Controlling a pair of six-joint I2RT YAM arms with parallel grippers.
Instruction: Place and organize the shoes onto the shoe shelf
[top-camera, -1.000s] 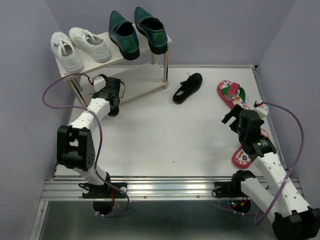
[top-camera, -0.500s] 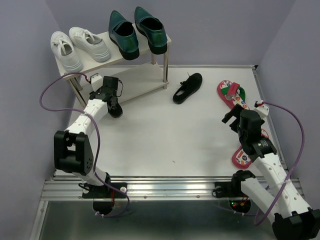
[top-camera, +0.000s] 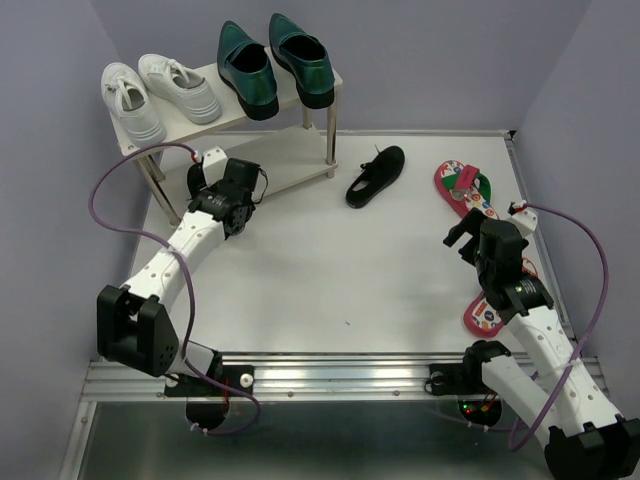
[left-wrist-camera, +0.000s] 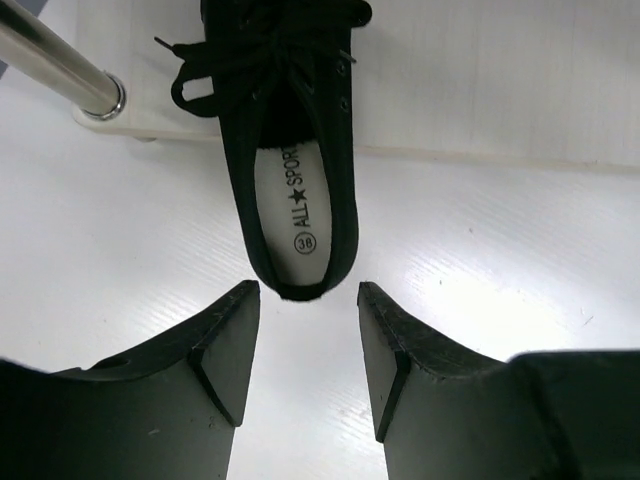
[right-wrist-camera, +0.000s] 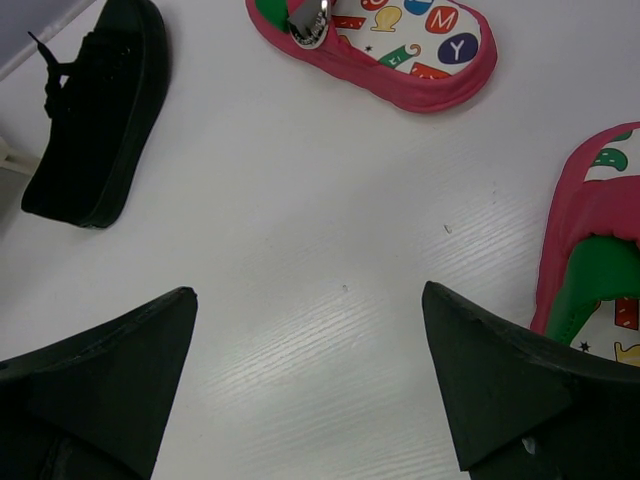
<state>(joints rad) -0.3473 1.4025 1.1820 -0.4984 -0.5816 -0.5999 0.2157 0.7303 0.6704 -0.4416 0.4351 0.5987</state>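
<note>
Swung rightward, the left hand hung open and empty behind the small black lace-up shoe, whose toe overlapped the pale-wood shoe shelf's lower board, so placing that shoe looked nearly done.

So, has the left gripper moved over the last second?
Yes. In the top view the left gripper has shifted right along the front of the shoe shelf, toward its right front leg.
</note>
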